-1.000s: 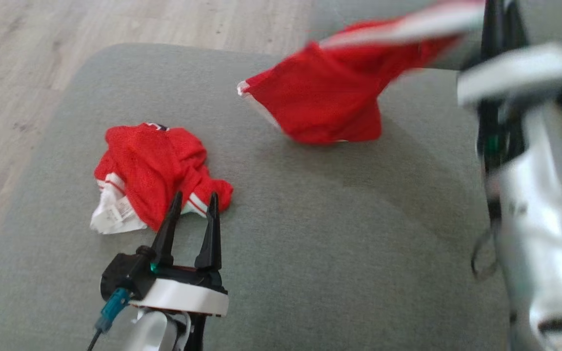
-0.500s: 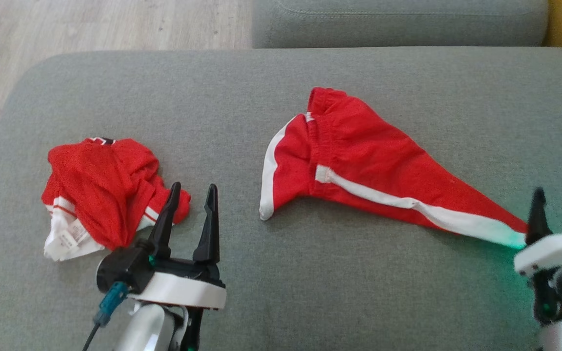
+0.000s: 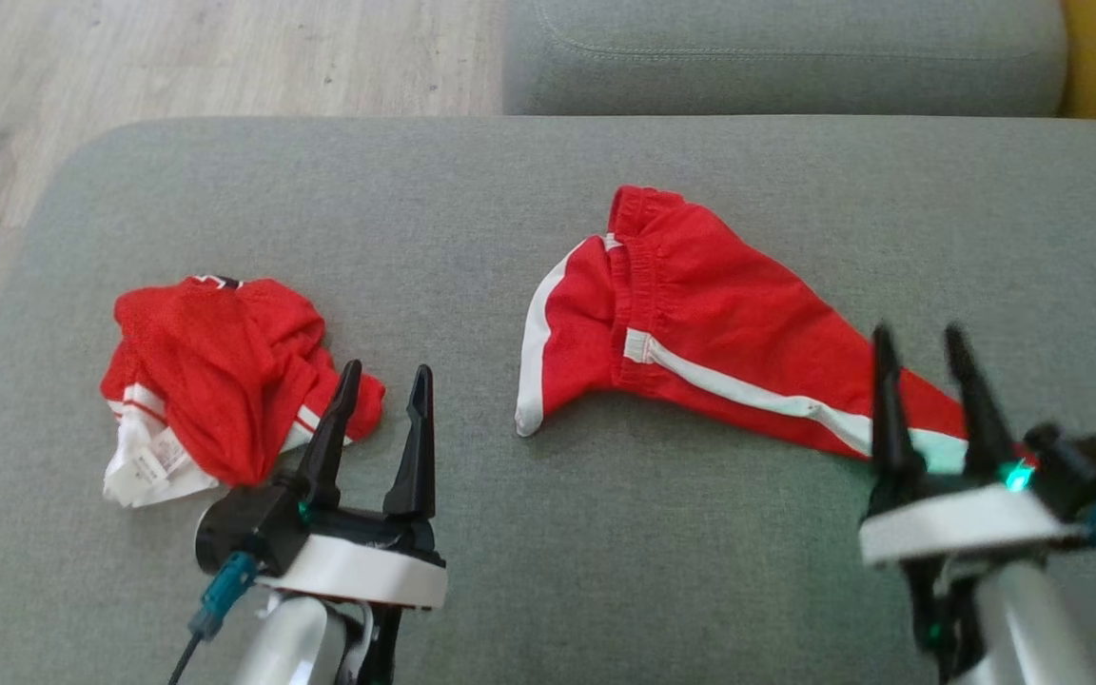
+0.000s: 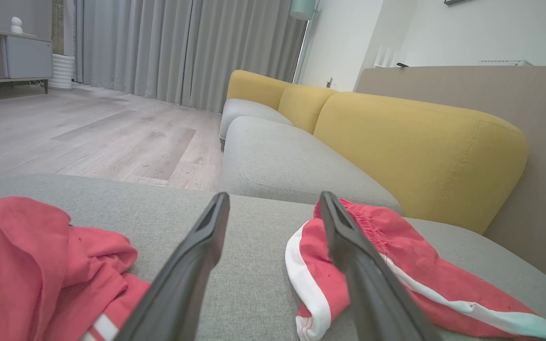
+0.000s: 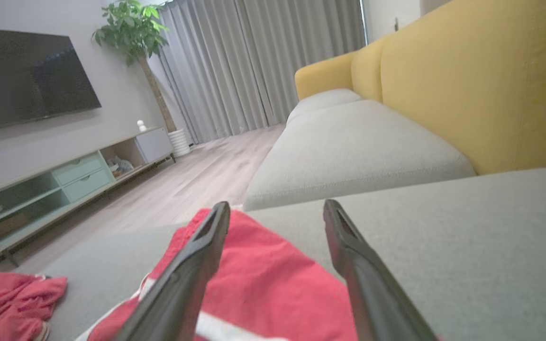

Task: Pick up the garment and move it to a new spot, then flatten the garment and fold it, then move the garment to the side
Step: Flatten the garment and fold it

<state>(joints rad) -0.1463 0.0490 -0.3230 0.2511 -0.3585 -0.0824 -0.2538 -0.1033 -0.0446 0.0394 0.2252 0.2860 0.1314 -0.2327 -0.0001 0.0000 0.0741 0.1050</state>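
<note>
Shorts [image 3: 700, 314]: long axis from seat [image 3: 548, 571] centre toward right edge; tail at right gripper [image 3: 918, 330], jaws spread.

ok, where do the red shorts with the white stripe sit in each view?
Head view: shorts right of centre, lying on the grey cushion.
Left wrist view: shorts at lower right.
Right wrist view: shorts at bottom centre, seen between the fingers of the right gripper.
Shared landmark: the crumpled red garment, left of the shorts in the head view and at lower left in both wrist views.
</note>
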